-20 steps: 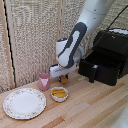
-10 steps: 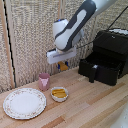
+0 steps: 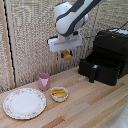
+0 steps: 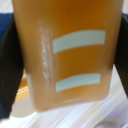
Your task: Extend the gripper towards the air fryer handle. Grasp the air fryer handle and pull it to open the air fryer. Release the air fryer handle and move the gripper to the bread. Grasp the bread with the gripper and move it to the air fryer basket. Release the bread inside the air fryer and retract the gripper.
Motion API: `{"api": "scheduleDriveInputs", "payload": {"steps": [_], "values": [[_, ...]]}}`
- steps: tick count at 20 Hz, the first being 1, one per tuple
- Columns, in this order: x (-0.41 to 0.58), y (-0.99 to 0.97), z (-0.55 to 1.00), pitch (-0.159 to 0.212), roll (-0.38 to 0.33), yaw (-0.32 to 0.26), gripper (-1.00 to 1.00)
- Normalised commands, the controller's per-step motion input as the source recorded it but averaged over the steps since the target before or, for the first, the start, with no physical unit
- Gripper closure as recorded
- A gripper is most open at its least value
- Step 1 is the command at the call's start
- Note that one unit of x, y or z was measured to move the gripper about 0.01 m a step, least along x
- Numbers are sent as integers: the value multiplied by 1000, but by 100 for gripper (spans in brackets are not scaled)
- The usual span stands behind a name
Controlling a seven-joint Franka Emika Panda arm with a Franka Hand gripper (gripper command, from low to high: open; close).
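My gripper (image 3: 66,54) hangs in the air above the wooden table, to the exterior view's left of the air fryer (image 3: 112,50). It is shut on the golden-orange bread (image 3: 67,56), which fills the wrist view (image 4: 70,55) between the dark fingers (image 4: 10,65). The black air fryer basket (image 3: 100,68) is pulled out, with its bar handle (image 3: 92,73) on the drawer face. The bread is well above and to the left of the basket.
A pink cup (image 3: 44,81), a white bowl (image 3: 59,94) with pale yellow sticks and a patterned plate (image 3: 24,103) stand on the table below and to the exterior view's left of the gripper. A woven screen stands behind.
The gripper has risen from near the table by the bowl and moved up, carrying the bread.
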Motion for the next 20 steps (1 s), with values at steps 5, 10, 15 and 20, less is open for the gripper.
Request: {"api": "scheduleDriveInputs", "payload": {"steps": [5,10,15,20], "values": [[365,-594,610,-17,-3,-163,100],[320,-858,611,-35,8,-84,100],[82,-937,408,-26,14,-77,100],[-35,-859,86,-6,13,-111,100]]}}
